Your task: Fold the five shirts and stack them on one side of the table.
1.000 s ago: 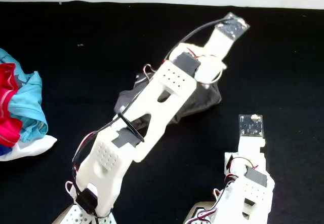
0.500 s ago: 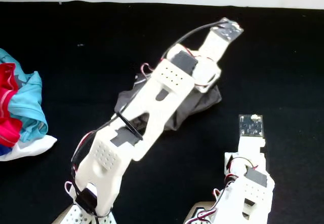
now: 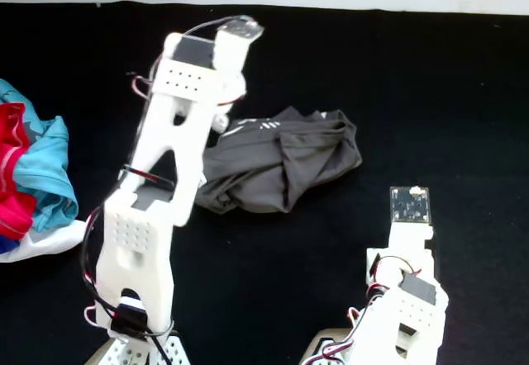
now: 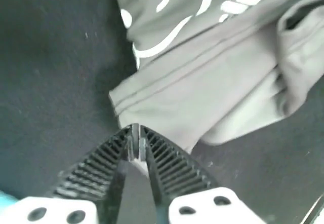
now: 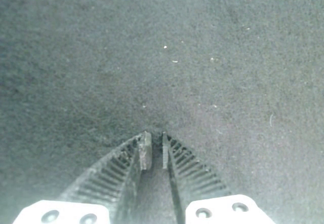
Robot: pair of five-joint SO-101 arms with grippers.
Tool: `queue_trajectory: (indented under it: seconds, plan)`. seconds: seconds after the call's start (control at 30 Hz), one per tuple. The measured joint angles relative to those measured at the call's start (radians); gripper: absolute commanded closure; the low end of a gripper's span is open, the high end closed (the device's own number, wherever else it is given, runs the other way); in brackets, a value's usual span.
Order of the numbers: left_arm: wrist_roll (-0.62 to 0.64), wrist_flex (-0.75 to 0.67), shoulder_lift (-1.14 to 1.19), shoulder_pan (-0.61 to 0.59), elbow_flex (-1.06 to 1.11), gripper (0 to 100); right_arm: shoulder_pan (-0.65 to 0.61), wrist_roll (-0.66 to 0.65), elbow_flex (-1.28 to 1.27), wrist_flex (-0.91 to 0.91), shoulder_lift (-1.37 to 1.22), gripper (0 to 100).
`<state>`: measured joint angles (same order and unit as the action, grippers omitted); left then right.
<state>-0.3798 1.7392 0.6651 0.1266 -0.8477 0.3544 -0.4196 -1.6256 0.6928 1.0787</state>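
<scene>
**Surface:** black cloth-covered counter (image 3: 463,92), with a pale wall strip along the top of the high view.

**Item 1:** dark-grey crumpled fabric shirt (image 3: 285,160) with white print, lying at the centre of the high frame. Its long axis runs roughly left to right, and it is not yet folded.

**Item 2:** left tool (image 4: 135,134), with toothed black jaws pressed together, empty and hovering by the shirt's hem at its left end. The garment extends to the right of it.

**Item 3:** right tool (image 5: 153,142), jaws nearly touching with nothing between them. It sits over bare counter at the lower right, apart from the shirt.

**Item 4:** heap of teal, red and white shirts (image 3: 37,183) at the left edge, well apart from the grey one.

**Judgement:** the left arm is the nearer one. A flattening pull would likely run leftward along the shirt's long axis.
</scene>
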Motion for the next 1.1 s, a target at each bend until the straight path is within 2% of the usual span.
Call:
queue_trajectory:
  seconds: [0.13,0.37,0.57,0.77,0.97,1.1]
  plan:
    - [-0.021,-0.006,0.068,-0.046,0.048,87,0.000,0.000,0.000,0.000,0.000,94.3]
    - [-0.003,-0.015,0.175,-0.023,0.054,87,0.000,0.000,0.000,0.000,0.000,94.3]
    - [0.052,-0.003,0.160,0.172,0.054,87,0.000,0.000,0.000,0.000,0.000,94.3]
    - [0.075,0.000,0.018,0.358,0.054,87,0.000,0.000,0.000,0.000,0.000,94.3]
    - [0.077,0.000,-0.074,0.365,0.054,87,0.000,0.000,0.000,0.000,0.000,94.3]
    - [0.077,0.000,-0.075,0.313,0.057,86,0.000,0.000,0.000,0.000,0.000,94.3]
